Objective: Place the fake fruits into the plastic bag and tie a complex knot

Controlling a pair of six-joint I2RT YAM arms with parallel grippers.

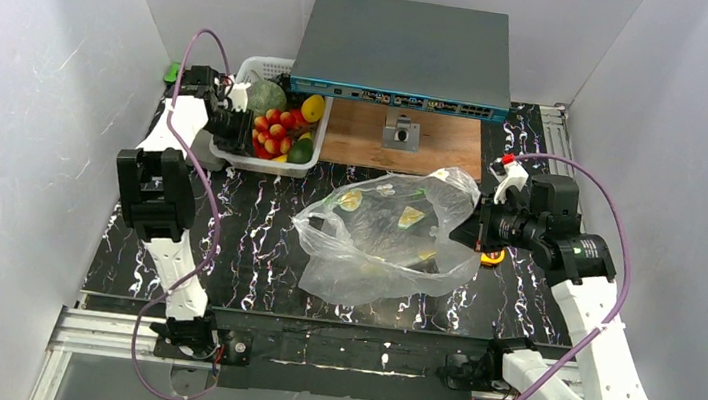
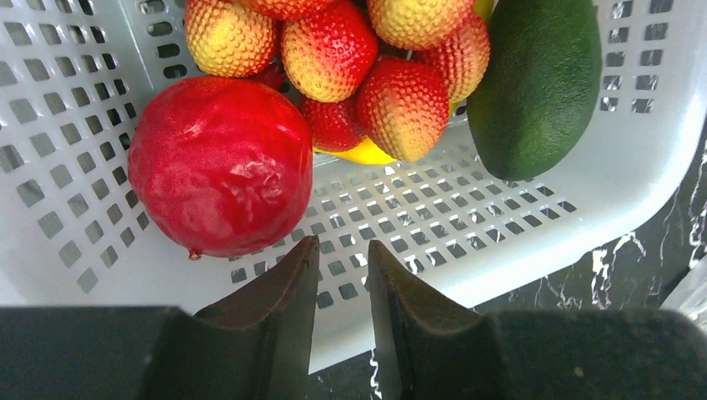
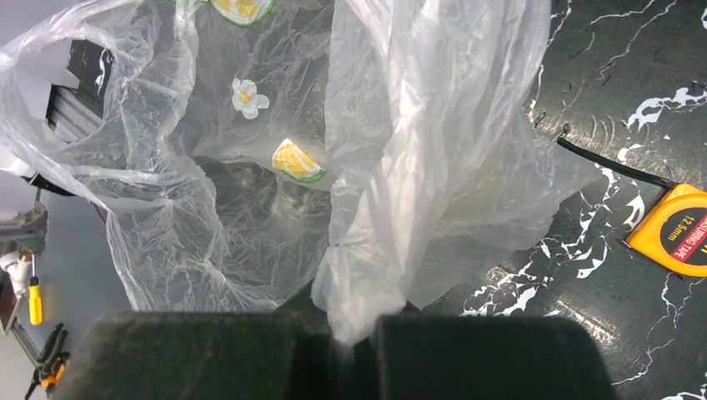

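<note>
We see the fake fruits (image 1: pixel 282 131) heaped in the white basket (image 1: pixel 234 156) at far left: a red-orange pebbled cluster (image 2: pixel 367 75), a glossy red piece (image 2: pixel 221 167), a dark green piece (image 2: pixel 538 83), and a yellow piece (image 1: pixel 312 107), perhaps a lemon. The plastic bag (image 1: pixel 380 243), clear, crinkled and lemon-printed, lies puffed up mid-surface, with one edge pinched in the right hand (image 3: pixel 350 333).

Black counter (image 1: pixel 256 229) with white veining. At far left, white lattice basket (image 1: pixel 253 163). At far centre, flat grey network switch (image 1: pixel 405 50), ports facing the near side. Directly in front, wooden board (image 1: pixel 357 135) carrying a small metal fixture (image 1: pixel 401 132). Toward the right, yellow tape measure (image 3: pixel 677 232) flat on the counter, black strap attached.
</note>
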